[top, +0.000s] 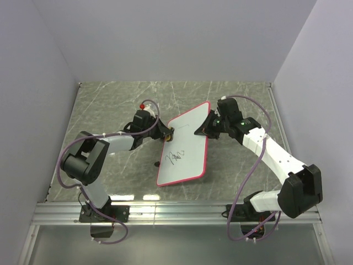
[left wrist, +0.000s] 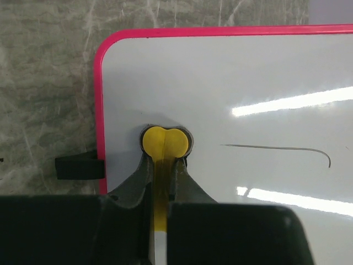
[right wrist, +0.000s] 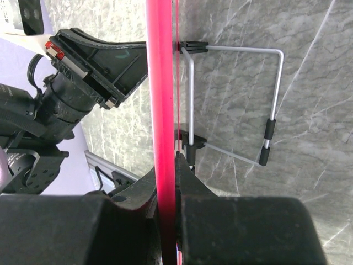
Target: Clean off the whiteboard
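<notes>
I read this as the wiping step, with dark ink left to clear. The whiteboard (top: 187,149) sits mid-frame in the top view on the grey tabletop (top: 110,105), tilted on its wire stand (right wrist: 242,49).

My right claw (top: 210,127) is clamped on the board's pink rim at its upper right edge; the right wrist view shows the rim edge-on, pinched between the fingers, so I take it to be bracing the board.

My left claw (top: 167,134) is closed on the yellow eraser (left wrist: 165,142), whose rounded end meets the white surface near the board's upper left corner in the left wrist view. I cannot tell whether it presses firmly or only just touches.

A thin curved line (left wrist: 287,148) lies to the right of the eraser. In the top view a denser scribble (top: 177,156) sits lower on the board.

The next move, as I judge it, calls for sweeping the eraser rightward across that line and then down over the scribble. The pressure must stay steady while the right side holds, so the board does not slide or tip on its stand.
</notes>
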You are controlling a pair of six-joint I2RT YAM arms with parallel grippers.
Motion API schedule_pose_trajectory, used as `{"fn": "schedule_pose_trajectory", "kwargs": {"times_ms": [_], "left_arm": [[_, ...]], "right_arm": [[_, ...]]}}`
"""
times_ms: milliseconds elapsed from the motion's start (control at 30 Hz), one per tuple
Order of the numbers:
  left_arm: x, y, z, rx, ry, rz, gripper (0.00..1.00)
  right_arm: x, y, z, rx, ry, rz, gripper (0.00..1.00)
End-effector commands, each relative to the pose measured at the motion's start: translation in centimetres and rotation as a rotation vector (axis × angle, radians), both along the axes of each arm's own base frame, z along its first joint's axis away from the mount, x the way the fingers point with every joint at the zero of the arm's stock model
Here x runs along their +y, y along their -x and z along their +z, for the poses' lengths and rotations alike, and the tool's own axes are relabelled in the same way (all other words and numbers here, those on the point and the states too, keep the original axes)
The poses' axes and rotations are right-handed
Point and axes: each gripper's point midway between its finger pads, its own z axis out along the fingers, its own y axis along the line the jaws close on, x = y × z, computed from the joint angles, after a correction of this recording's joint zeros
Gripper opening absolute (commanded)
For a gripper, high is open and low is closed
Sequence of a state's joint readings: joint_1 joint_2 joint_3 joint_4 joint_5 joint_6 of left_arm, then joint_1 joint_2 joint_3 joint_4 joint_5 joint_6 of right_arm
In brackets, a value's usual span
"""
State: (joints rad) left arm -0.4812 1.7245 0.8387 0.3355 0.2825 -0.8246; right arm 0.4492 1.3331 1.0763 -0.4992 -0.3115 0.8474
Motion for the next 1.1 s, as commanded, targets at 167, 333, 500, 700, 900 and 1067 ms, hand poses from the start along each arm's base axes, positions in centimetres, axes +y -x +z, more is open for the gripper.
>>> {"fn": "schedule_pose_trajectory", "kwargs": {"times_ms": [167,333,500,700,900,1067], "left_arm": [[-1.4,7.5,-5.1,0.283,-0.093,-0.207,0.00],[-5.0,5.9,0.1,0.216,-0.031,-0.278,0.00],[-10.2,6.0,5.5,0.166,0.031,-0.449,0.00],[-15.1,8.9,9.9,0.143,0.064,-0.580,0.00],[-15.1,10.1,11.2,0.147,0.071,-0.583,0.00],[-12.2,11.8,11.0,0.155,0.010,-0.547,0.00]], "right_arm": [[1.5,1.0,-0.7,-0.026,0.000,0.074,0.00],[1.7,1.0,-1.0,-0.020,-0.003,0.079,0.00],[1.9,0.9,-1.3,-0.015,-0.003,0.082,0.00],[2.1,0.8,-1.7,-0.007,-0.001,0.086,0.00],[2.3,0.7,-1.9,-0.008,0.000,0.090,0.00],[2.3,0.6,-1.8,-0.013,0.006,0.089,0.00]]}}
